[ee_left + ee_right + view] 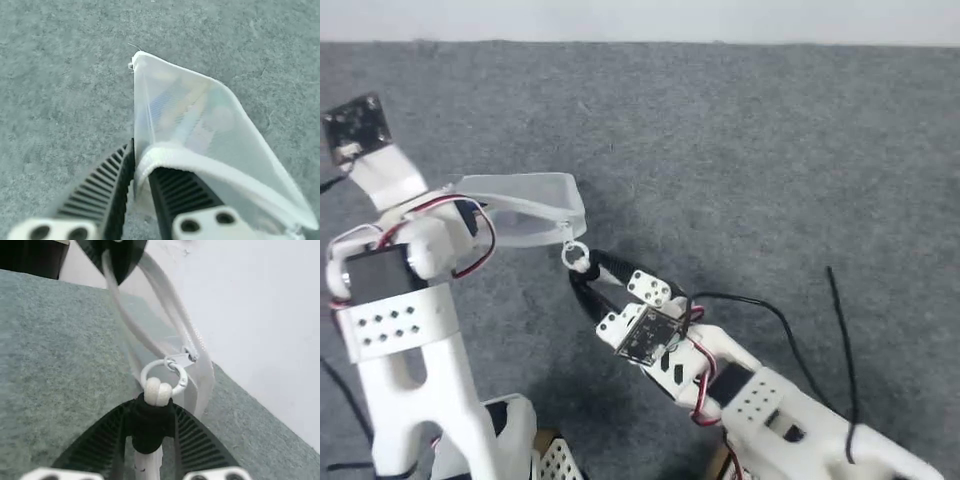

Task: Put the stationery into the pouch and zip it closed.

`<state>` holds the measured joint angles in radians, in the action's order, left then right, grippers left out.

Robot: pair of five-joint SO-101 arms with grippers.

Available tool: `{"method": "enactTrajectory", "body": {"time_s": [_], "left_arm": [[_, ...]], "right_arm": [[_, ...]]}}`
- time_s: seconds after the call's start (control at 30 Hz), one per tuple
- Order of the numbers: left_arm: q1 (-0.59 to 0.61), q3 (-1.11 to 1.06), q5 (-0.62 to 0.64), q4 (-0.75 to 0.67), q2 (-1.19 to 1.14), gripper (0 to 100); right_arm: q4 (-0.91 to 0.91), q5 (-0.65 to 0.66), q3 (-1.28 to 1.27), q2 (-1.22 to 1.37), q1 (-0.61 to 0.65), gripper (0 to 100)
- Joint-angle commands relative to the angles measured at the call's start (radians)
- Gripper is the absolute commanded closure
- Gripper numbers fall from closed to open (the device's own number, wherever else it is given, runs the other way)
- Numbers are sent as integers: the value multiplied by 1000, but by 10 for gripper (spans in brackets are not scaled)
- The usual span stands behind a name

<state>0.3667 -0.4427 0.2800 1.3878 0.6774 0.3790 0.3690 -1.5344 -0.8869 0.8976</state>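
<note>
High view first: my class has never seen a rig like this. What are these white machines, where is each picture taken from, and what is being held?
They are two white robot arms on a grey felt-like table covering. One picture looks down from above; the other two come from cameras on each wrist. The left claw pinches one end of a translucent white mesh pouch with blurred coloured items inside. The right claw grips its white ring-and-bead zip pull.

Legible text, labels, brands, numbers, signs: none. Pouch [210, 130]: nothing readable through mesh. Circuit board [645, 337], 5 o'clock from pouch: markings too small.
</note>
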Motion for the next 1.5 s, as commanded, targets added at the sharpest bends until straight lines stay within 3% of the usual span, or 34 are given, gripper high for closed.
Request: {"method": "enactTrajectory", "body": {"time_s": [0.0, 0.23, 0.33, 0.53, 0.87, 1.13, 1.47], "left_arm": [[-12, 44, 12, -48, 28, 977], [-18, 70, 17, -44, 28, 788], [-98, 76, 14, -46, 28, 722], [-293, 97, -49, -46, 28, 717], [-428, 220, -253, -48, 26, 717], [-612, 217, -402, -49, 26, 717], [-640, 219, -453, -32, 61, 713]], "right_arm": [[-160, 6, 12, -163, 30, 993], [-381, 6, 5, -357, 28, 993], [-466, 8, 3, -410, 28, 993], [-631, 9, 3, -490, 28, 993], [-846, 14, 2, -677, 27, 993], [-918, 15, -40, -811, 24, 993], [-908, 14, -86, -931, -19, 993]]}}
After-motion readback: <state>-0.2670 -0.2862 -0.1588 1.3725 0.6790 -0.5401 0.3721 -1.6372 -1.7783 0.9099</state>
